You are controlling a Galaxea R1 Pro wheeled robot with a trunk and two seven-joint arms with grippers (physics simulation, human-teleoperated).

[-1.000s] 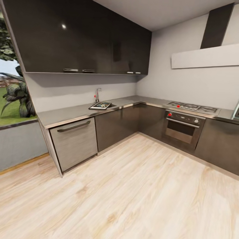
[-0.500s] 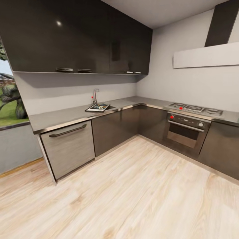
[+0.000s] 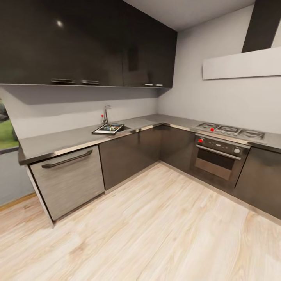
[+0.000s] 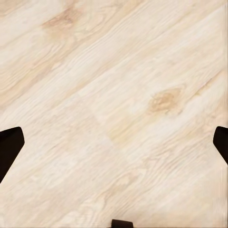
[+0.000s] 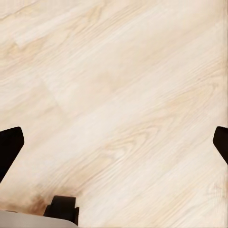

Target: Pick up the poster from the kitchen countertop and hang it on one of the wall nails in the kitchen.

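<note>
Over the last second the whole head view has slid: the window strip at the far left has nearly left the picture and the counter run looms larger. That is my camera and base moving, not the kitchen, so I judge I am driving in toward the pickup spot with the grasp not yet begun.

Going left to right: one dishwasher front (image 3: 68,179) with a long bar handle sits under the end of the countertop (image 3: 58,141). On the worktop, just in front of the one tap (image 3: 105,114), lies the poster (image 3: 108,128), flat, over or beside the sink; I cannot tell which. It is well apart from me across the bare wooden floor (image 3: 156,230). Past the corner come one oven (image 3: 216,158) and one hob (image 3: 230,129) with two red knobs showing, and above them one pale panel on the wall (image 3: 242,64). I count no nails; any would be too small to make out here.

The left gripper (image 4: 114,142) has its two dark fingertips (image 4: 9,147) spread wide at the picture's edges, holding nothing, floor beneath. The right gripper (image 5: 114,142) is likewise spread and empty over the planks.
</note>
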